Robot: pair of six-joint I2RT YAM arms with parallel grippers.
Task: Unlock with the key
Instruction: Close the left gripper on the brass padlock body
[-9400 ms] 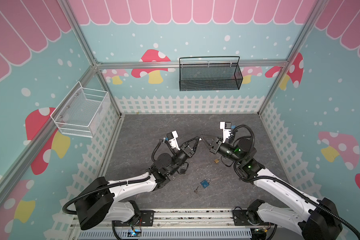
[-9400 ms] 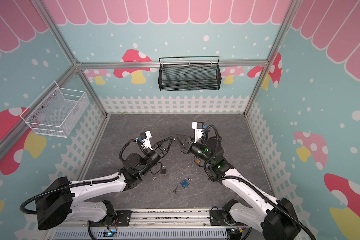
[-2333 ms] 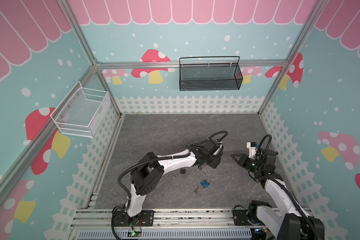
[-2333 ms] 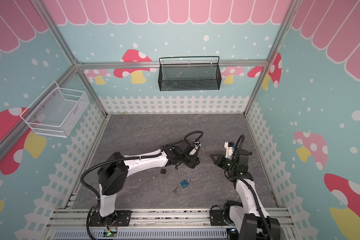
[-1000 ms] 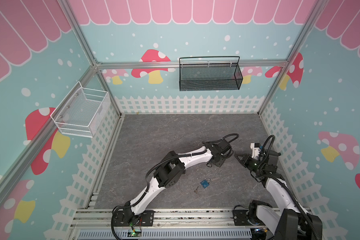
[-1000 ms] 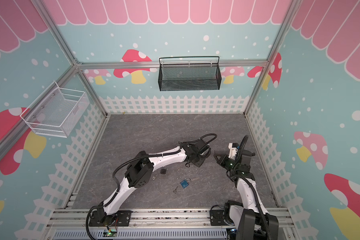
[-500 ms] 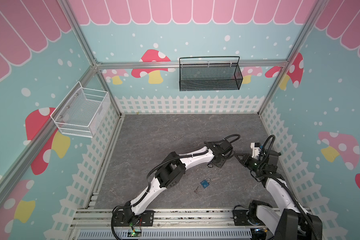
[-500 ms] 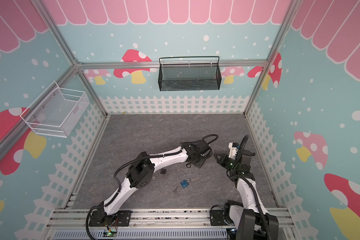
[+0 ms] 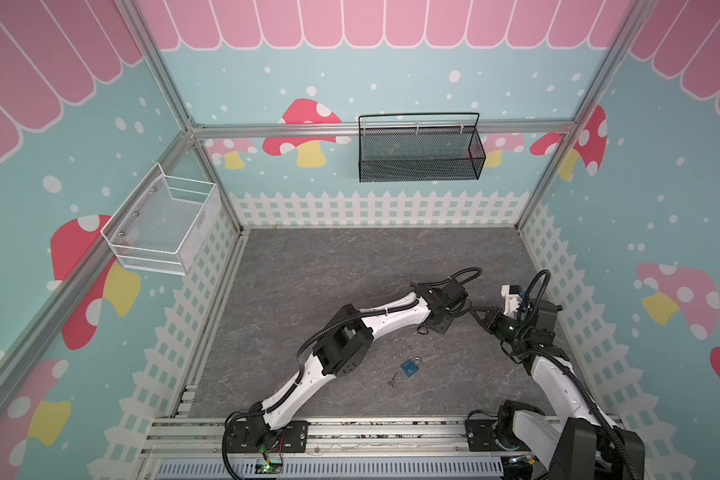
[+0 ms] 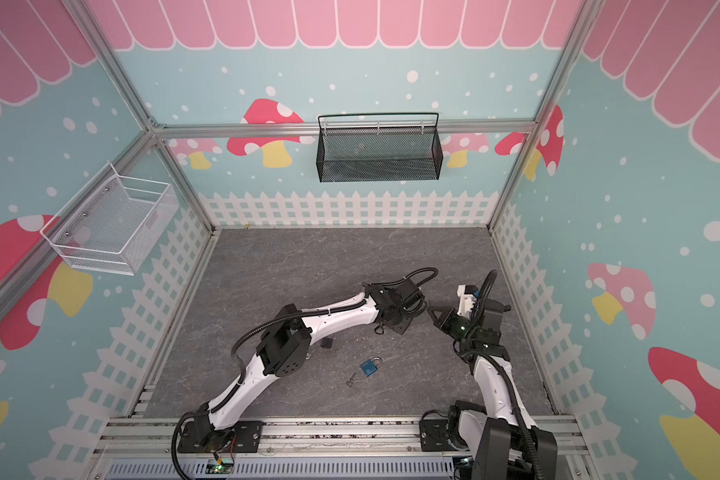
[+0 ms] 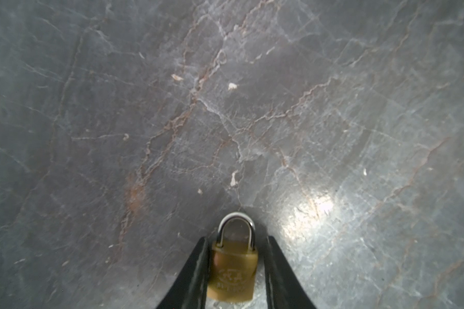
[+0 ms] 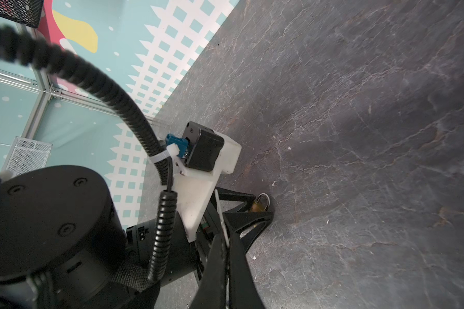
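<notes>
**Mia:** So what is the biggest thing down there?

**Tom:** The grey floor (image 9: 329, 270). The left arm (image 9: 391, 318) stretches far across it, and the right arm (image 9: 558, 382) bends in to meet it.

**Mia:** What are the hands doing?

**Tom:** The left hand (image 11: 236, 238) points down at the floor. Its fingers are partway open, one on each side of the gold lock (image 11: 233, 270). One finger touches the lock. The other shows a thin gap, so I cannot tell if it squeezes tight. The right hand (image 12: 225, 240) is close beside the left one and pinched all the way closed.

**Mia:** Where is the lock's loop?

**Tom:** It pokes out past the left fingertips. The bottom of the lock sits deep between the fingers, so I cannot see a keyhole. A blue lock (image 9: 410, 368) lies far from both hands.

**Mia:** And the key?

**Tom:** A thin silver strip sticks out past the right fingertips. I think that is the key (image 12: 221, 214), seen from its edge. It is not in the lock. Another key (image 9: 393, 380) lies just beside the blue lock.

**Mia:** Which step is this?

**Tom:** I think it is bringing the key to the gold lock. Next, the left hand should hold the lock firm and show its bottom to the right hand. Then the key must line up with the hole, push straight in, and twist.
</notes>
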